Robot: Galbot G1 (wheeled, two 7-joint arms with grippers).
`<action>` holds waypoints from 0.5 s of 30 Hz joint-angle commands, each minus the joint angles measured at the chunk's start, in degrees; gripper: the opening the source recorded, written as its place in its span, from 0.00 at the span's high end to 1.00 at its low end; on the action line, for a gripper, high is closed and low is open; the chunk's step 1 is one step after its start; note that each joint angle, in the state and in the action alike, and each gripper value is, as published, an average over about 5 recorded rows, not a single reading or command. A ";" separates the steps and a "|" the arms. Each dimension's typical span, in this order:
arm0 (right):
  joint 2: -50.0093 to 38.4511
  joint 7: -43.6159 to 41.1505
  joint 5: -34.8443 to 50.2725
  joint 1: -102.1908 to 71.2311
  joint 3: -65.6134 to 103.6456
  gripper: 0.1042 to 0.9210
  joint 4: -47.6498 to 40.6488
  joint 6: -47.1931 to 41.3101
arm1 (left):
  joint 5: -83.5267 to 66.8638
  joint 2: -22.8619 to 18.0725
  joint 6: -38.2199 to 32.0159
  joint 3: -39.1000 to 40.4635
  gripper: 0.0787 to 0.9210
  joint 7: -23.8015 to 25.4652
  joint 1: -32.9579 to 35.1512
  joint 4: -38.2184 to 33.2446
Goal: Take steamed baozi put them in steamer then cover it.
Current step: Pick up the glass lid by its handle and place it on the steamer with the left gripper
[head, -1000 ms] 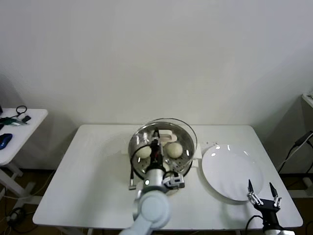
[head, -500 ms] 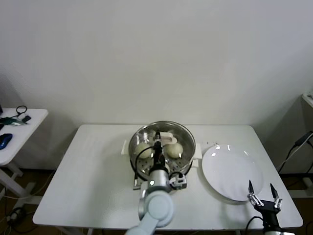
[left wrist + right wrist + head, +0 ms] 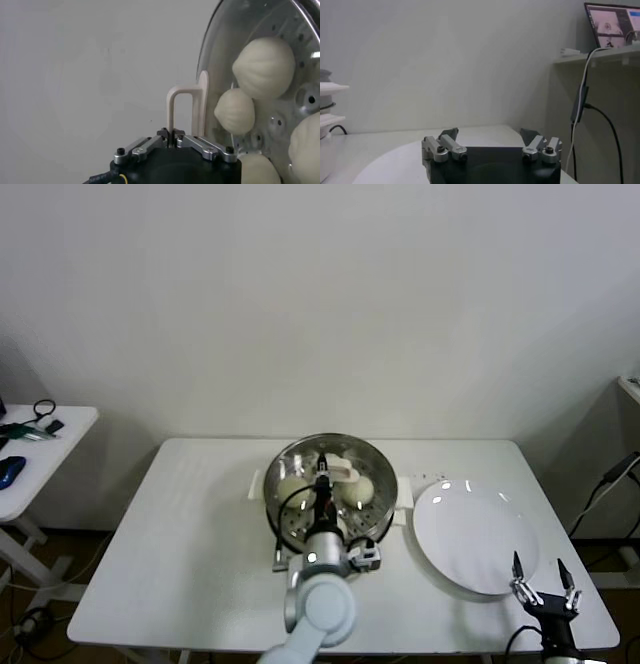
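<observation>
The steamer (image 3: pixel 276 502) stands at the table's middle on its white base. Baozi (image 3: pixel 291 486) lie inside it, seen through the glass. The cover (image 3: pixel 372 464) lies over the steamer, about level with its rim. My left gripper (image 3: pixel 323 481) is shut on the cover's cream handle (image 3: pixel 342 470). In the left wrist view the gripper (image 3: pixel 172 134) pinches the handle (image 3: pixel 174 102), with the cover (image 3: pixel 206 60) and baozi (image 3: pixel 264 67) behind it. My right gripper (image 3: pixel 540 576) is open and empty at the table's front right; it also shows in the right wrist view (image 3: pixel 490 135).
A flat white plate (image 3: pixel 470 534) lies right of the steamer, with nothing on it; its rim shows in the right wrist view (image 3: pixel 395 160). A black cable (image 3: pixel 272 534) runs at the steamer's front left. A small side table (image 3: pixel 40 446) with loose items stands far left.
My left gripper has brought the cover down from a raised, tilted hold to sit over the steamer. The right gripper has stayed at about the same height.
</observation>
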 commanded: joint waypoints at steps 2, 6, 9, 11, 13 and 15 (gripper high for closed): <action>0.21 -0.04 -0.07 0.16 0.01 0.12 -0.04 0.34 | 0.36 -0.29 0.00 0.17 0.92 0.07 -0.03 0.47; 0.42 -0.24 -0.18 0.22 -0.21 0.12 -0.05 0.34 | 0.74 -0.22 -0.38 -0.19 0.92 -0.24 0.01 0.76; 0.56 -0.42 -0.25 0.26 -0.38 0.12 -0.02 0.27 | 0.86 0.03 -0.62 -0.33 0.92 -0.30 0.31 0.83; 0.61 -0.56 -0.27 0.25 -0.49 0.12 0.03 0.11 | 0.76 0.20 -0.75 -0.23 0.90 -0.26 0.51 0.65; 0.62 -0.73 -0.30 0.24 -0.56 0.12 0.08 -0.08 | 0.48 0.33 -0.64 -0.07 0.85 -0.33 0.49 0.28; 0.60 -0.87 -0.31 0.23 -0.60 0.12 0.11 -0.34 | -0.18 0.48 -0.41 0.28 0.80 -0.47 0.20 -0.34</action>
